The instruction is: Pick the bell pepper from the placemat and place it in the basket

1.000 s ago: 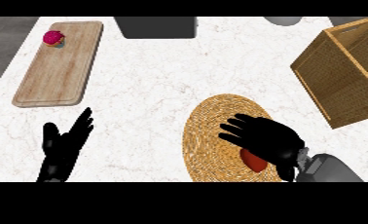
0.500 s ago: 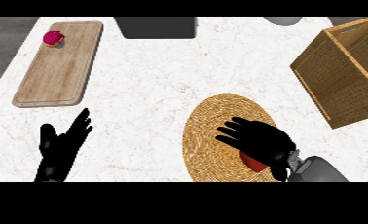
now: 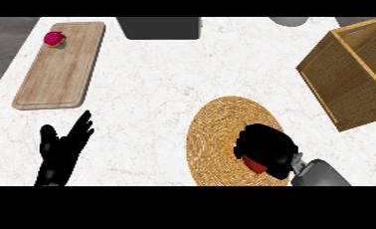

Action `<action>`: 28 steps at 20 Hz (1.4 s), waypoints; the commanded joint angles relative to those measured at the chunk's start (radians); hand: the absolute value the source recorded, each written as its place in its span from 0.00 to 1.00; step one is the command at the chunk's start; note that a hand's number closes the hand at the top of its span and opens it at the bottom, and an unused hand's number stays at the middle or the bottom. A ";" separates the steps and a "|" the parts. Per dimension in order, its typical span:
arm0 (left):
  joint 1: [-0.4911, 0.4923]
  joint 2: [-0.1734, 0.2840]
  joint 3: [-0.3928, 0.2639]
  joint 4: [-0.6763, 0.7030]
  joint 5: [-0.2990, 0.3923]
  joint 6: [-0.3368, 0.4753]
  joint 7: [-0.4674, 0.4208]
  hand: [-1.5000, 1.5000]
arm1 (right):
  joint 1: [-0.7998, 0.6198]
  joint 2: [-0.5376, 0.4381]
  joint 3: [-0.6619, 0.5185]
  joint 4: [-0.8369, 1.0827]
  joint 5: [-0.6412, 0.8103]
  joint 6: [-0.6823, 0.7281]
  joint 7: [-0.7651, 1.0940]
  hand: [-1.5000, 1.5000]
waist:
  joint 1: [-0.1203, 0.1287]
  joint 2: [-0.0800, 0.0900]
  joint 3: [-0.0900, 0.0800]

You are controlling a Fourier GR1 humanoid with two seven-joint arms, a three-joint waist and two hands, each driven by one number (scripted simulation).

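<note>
- Since the earlier frames, the right robot hand (image 3: 266,148) has been lowered and curled more tightly over the red bell pepper (image 3: 255,164); the fingers are now closed round it.
- Only a small red patch of the pepper is seen beneath the palm, on the near right part of the round woven straw placemat (image 3: 220,138).
- The left robot hand (image 3: 62,151) is rested open, fingers up, well to the left of the placemat.
- The pepper is judged light, hollow and smooth-skinned, so slipping is possible; it is best held across its broad body.
- The open wicker basket (image 3: 345,73) stands beyond and to the right of the placemat on the white marble tabletop (image 3: 169,73).
</note>
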 commanded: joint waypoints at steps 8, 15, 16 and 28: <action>0.073 0.005 0.022 0.030 -0.002 -0.026 -0.015 0.50 | 0.216 -0.028 -0.073 -0.071 0.061 -0.125 0.112 1.00 | -0.034 -0.001 -0.008; 0.043 0.017 0.043 -0.018 0.022 -0.022 0.067 0.50 | 0.560 -0.058 -0.195 -0.269 0.028 -0.268 0.268 1.00 | -0.040 0.001 -0.007; 0.027 -0.037 0.002 0.076 -0.031 0.010 0.007 0.50 | 0.581 -0.079 -0.210 -0.323 0.025 -0.285 0.259 1.00 | -0.044 0.003 -0.008; 0.089 -0.020 0.024 0.005 -0.006 -0.009 0.007 0.50 | 0.782 0.166 -0.381 -0.826 -0.648 -0.276 0.227 1.00 | -0.051 0.001 -0.007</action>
